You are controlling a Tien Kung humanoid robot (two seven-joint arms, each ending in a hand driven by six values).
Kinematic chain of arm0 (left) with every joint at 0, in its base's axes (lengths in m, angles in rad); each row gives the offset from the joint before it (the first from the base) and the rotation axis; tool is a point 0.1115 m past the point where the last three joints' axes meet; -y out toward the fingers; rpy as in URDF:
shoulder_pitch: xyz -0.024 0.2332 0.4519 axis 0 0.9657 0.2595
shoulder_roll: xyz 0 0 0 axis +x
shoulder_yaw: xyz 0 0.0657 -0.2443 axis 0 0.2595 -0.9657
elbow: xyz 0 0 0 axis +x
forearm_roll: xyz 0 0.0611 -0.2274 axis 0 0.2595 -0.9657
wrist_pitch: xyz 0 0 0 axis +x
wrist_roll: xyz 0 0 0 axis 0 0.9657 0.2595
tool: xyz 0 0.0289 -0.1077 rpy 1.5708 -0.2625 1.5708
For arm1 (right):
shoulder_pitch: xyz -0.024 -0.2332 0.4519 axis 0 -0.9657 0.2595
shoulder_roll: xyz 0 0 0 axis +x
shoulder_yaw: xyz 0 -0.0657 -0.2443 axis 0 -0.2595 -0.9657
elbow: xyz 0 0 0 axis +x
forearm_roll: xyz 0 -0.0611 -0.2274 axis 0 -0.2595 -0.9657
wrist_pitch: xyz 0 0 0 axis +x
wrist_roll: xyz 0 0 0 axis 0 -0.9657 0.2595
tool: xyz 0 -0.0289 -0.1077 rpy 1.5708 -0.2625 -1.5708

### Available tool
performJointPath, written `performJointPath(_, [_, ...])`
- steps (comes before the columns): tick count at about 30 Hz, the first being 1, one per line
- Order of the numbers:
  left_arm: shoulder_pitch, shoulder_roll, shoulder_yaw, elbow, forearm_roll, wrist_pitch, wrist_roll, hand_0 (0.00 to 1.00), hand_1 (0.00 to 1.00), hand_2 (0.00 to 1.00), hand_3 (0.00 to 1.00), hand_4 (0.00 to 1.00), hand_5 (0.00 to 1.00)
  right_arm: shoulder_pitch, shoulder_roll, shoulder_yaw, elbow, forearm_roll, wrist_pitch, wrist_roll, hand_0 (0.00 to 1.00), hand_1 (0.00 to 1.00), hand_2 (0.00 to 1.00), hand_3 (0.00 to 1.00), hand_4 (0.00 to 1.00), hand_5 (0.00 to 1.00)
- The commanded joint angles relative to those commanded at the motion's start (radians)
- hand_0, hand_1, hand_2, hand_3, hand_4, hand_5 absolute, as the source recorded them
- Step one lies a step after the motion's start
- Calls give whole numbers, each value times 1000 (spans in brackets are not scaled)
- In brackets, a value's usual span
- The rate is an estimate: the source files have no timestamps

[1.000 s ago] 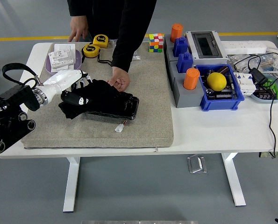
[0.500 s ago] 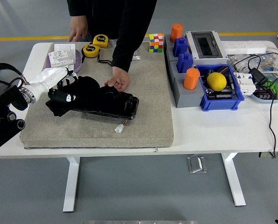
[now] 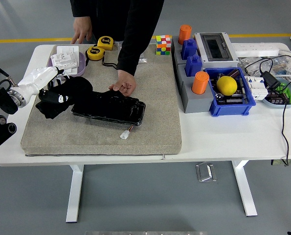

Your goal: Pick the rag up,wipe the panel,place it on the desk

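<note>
On the left part of the grey mat [image 3: 150, 129], the left hand [image 3: 55, 90] has its fingers curled into the black rag [image 3: 62, 98], which is bunched at the left end of the black panel [image 3: 111, 108]. That panel lies flat with its long axis running left to right, tilting slightly toward the near edge at its right end. A person's hand [image 3: 123, 84] presses on the panel's far edge; their other hand [image 3: 81, 33] rests on the white tabletop [image 3: 223, 134] near two yellow tape measures [image 3: 95, 52]. Further right stand one colour cube [image 3: 163, 44], two orange cylinders [image 3: 200, 82], and one blue bin [image 3: 233, 100] holding a single yellow ball [image 3: 227, 85].
</note>
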Motion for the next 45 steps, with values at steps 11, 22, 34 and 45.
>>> performJointPath(11, [-11, -20, 29, -11, -3, 0, 7, 266, 193, 339, 555, 713, 7, 3, -2, -8, 0, -1, 0, 0, 778, 729, 721, 678, 998, 551])
performJointPath(22, [-40, -49, 65, -22, -13, 12, 32, 266, 193, 339, 555, 713, 8, 8, -6, -12, 0, 2, 1, 1, 778, 729, 721, 676, 998, 549])
performJointPath(34, [-49, -82, 102, -39, -21, 23, 63, 265, 193, 340, 555, 713, 7, 11, -14, -17, -3, 10, 2, 0, 778, 729, 721, 674, 998, 547])
performJointPath(45, [-70, -114, 139, -48, -39, 45, 102, 263, 193, 339, 555, 713, 7, 14, -17, -21, -3, 12, 3, 0, 779, 729, 721, 673, 998, 547])
